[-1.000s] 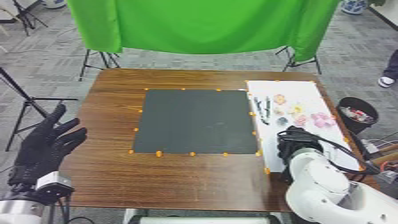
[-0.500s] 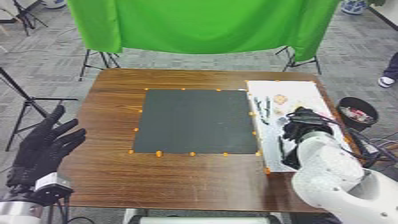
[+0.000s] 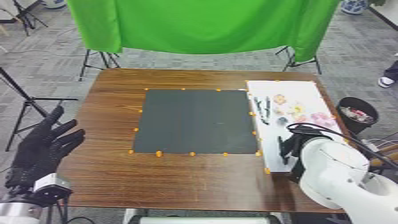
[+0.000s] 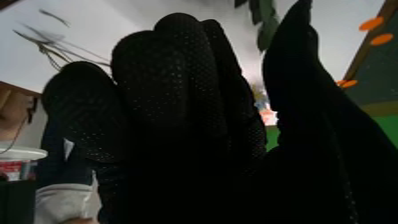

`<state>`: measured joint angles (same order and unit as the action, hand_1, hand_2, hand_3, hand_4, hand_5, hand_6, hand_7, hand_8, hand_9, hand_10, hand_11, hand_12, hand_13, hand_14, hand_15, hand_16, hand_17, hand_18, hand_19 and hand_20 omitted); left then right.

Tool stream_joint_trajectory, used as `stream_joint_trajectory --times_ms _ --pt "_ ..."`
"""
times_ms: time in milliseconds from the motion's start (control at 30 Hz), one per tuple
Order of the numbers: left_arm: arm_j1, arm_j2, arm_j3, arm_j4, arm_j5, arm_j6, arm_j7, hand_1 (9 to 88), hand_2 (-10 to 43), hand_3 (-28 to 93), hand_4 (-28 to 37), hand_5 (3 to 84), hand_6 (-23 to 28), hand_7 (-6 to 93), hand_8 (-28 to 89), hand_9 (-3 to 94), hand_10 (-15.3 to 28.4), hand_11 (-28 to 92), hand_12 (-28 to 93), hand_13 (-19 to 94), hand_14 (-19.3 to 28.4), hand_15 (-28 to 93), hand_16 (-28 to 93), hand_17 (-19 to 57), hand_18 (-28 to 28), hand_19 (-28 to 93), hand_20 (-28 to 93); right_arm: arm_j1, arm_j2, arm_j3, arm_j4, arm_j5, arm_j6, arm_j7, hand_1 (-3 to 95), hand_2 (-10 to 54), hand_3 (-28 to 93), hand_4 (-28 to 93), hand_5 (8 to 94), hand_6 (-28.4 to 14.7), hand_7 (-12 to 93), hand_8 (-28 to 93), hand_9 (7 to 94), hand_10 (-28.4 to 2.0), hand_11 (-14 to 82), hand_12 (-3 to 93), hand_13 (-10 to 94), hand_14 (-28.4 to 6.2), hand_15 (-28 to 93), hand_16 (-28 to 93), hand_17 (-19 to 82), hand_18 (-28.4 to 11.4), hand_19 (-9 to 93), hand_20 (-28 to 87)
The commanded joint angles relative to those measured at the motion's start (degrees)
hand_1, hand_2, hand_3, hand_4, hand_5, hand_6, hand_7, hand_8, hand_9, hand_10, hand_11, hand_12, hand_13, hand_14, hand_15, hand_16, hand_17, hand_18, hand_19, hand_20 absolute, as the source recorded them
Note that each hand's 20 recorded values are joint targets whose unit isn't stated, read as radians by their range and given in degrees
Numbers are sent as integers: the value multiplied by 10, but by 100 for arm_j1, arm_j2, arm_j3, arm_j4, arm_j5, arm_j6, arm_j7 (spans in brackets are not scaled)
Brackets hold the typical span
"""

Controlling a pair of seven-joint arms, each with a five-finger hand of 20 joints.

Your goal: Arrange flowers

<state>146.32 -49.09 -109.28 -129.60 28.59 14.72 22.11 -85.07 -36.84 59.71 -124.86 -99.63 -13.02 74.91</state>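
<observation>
Versus half a second ago, right hand (image 3: 297, 144) has pulled back from the pink flowers (image 3: 322, 119) toward the near end of the white sheet (image 3: 298, 88), uncovering them. Its fingers are straight, thumb apart, a narrow gap. Left hand (image 3: 40, 145) unchanged, well left of the sheet, fingers spread. Flowers lie on the sheet: pink ones by its right edge, a yellowish flower (image 3: 296, 108) mid-width, an orange-pink flower (image 3: 280, 99) farther off. Dark thin stems (image 3: 263, 107) run near its left edge.
</observation>
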Motion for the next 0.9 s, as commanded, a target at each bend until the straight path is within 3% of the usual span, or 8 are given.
stream_joint_trajectory --times_ms 33,333,400,433,467,500,567,900 --pt "-28 -103 -8 -27 44 -23 -111 300 61 613 -195 299 58 66 -68 271 185 214 118 200 281 539 -112 -57 284 572 -81 62 -101 -156 67 68 -163 107 405 -30 675 -149 758 -147 200 -32 813 -213 365 206 824 -121 607 143 697 -63 932 -78" --pt "2 -76 -1 -32 12 37 -34 300 61 614 -194 299 59 65 -68 268 184 213 118 201 281 540 -112 -57 284 571 -80 85 -142 -349 174 176 -324 133 417 -37 686 -146 761 -145 204 -30 815 -211 366 206 825 -123 608 143 695 -67 932 -68" --pt "-24 -116 -17 -39 40 18 -87 300 61 615 -195 299 59 65 -68 268 184 213 117 201 280 540 -112 -57 284 571 -80 72 -148 -401 185 194 -363 106 420 -37 687 -148 762 -144 206 -30 815 -210 367 206 825 -122 608 144 693 -69 932 -60" --pt "-17 -94 -16 -33 25 33 -56 300 61 615 -195 299 59 65 -68 268 184 214 118 201 280 540 -112 -57 284 571 -80 105 -141 -494 198 141 -366 69 433 -46 690 -153 761 -142 204 16 818 -208 369 208 826 -121 608 145 692 -70 932 -53" --pt "-32 -161 -36 -45 80 9 -165 300 61 615 -195 299 59 65 -68 268 184 213 118 201 280 540 -112 -57 284 571 -80 51 -156 -507 197 120 -403 54 458 -61 684 -167 761 -134 197 139 823 -202 372 209 830 -119 609 147 690 -73 932 -36" --pt "-19 -100 -14 -36 23 41 -50 300 61 615 -195 299 59 66 -68 268 184 213 118 201 280 540 -112 -57 284 571 -80 144 -142 -633 234 107 -316 18 477 -67 678 -172 759 -130 201 185 827 -198 374 209 831 -118 610 149 688 -74 932 -27" --pt "-32 -143 -24 -40 50 18 -113 300 61 615 -196 299 59 66 -69 268 185 214 118 201 280 540 -112 -57 284 571 -79 126 -178 -686 268 136 -327 -5 522 -77 657 -175 761 -117 214 231 834 -191 375 208 833 -115 611 152 687 -76 932 -15" --pt "-48 -128 0 -44 36 59 -93 300 62 614 -195 299 59 66 -69 268 185 212 118 201 279 541 -112 -58 284 570 -78 75 18 -835 316 -104 381 -400 609 -50 664 -221 790 -81 233 255 872 -160 372 220 856 -93 612 174 671 -85 932 121"
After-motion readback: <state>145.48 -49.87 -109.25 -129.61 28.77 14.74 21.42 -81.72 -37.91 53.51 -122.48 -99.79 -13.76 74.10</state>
